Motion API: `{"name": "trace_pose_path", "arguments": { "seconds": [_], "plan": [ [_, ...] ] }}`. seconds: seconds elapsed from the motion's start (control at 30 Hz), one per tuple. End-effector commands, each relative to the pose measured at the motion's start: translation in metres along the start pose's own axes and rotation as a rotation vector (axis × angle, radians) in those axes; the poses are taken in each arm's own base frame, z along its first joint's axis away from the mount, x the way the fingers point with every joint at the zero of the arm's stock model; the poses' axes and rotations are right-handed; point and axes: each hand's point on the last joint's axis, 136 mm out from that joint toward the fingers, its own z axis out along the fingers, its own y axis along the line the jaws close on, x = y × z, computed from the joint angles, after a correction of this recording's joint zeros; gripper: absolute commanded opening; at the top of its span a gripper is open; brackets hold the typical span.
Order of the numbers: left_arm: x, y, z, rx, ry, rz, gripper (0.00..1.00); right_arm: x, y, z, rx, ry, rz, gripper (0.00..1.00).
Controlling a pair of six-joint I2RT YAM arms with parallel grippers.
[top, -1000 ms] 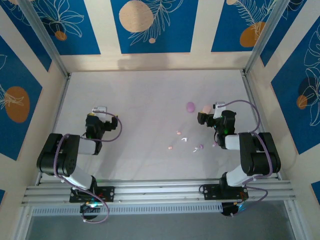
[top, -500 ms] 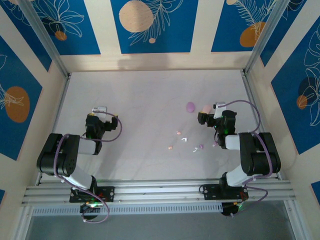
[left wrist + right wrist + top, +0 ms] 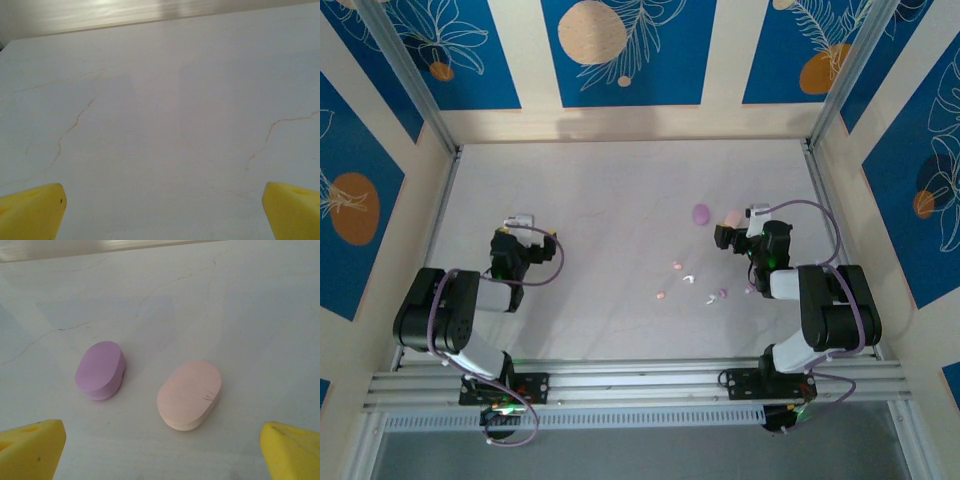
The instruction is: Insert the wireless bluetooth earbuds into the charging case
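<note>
The left hand (image 3: 162,210) and right hand (image 3: 161,450) stand wide open, empty; the earbuds (image 3: 677,265) lie scattered right of centre in the top view, below the purple case (image 3: 100,370) and peach case (image 3: 190,395). On this smooth, veined bench (image 3: 160,100), ringed by blue leaf-patterned panels (image 3: 670,70), a pinch could flick such tiny pieces away.

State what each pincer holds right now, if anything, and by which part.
Nothing is held. The left pincer is open over bare table; the right pincer is open, short of the purple case and pink case, touching neither.
</note>
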Motion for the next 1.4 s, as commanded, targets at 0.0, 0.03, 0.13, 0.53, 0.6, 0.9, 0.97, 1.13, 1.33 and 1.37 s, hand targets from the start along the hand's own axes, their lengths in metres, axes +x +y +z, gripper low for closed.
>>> {"name": "trace_pose_path", "arguments": {
  "seconds": [0.0, 0.03, 0.13, 0.53, 0.6, 0.9, 0.97, 1.13, 1.33, 1.37],
  "plan": [
    [-0.023, 0.006, -0.011, -0.014, -0.077, 0.003, 1.0, -0.019, 0.003, -0.004, 0.009, -0.049, -0.035, 0.99],
    [-0.028, 0.009, -0.015, -0.029, -0.068, -0.007, 1.0, -0.022, 0.004, -0.006, 0.012, -0.038, -0.034, 0.99],
    [-0.036, 0.026, -0.027, -0.117, 0.011, -0.101, 1.0, -0.028, -0.001, -0.01, 0.056, 0.082, 0.047, 0.99],
    [-0.068, -0.002, -0.084, 0.07, 0.016, -0.586, 1.0, -0.052, 0.033, -0.011, -0.168, 0.415, 0.46, 0.93],
    [-0.066, -0.02, -0.085, 0.17, 0.042, -0.649, 1.0, -0.052, 0.041, -0.005, -0.209, 0.457, 0.471, 0.86],
    [-0.046, -0.054, -0.093, 0.317, 0.172, -0.762, 1.0, -0.03, 0.058, 0.037, -0.11, 0.668, 0.353, 0.75],
    [-0.046, -0.056, -0.096, 0.324, 0.175, -0.758, 1.0, -0.026, 0.06, 0.047, -0.068, 0.698, 0.298, 0.75],
    [-0.039, -0.049, -0.105, 0.273, 0.19, -0.745, 1.0, -0.015, 0.057, 0.068, 0.049, 0.764, 0.177, 0.75],
    [-0.041, -0.052, -0.108, 0.295, 0.193, -0.737, 1.0, -0.004, 0.058, 0.082, 0.091, 0.807, 0.107, 0.75],
    [-0.041, -0.054, -0.107, 0.308, 0.197, -0.736, 1.0, -0.001, 0.057, 0.084, 0.093, 0.814, 0.102, 0.75]
  ]
}}
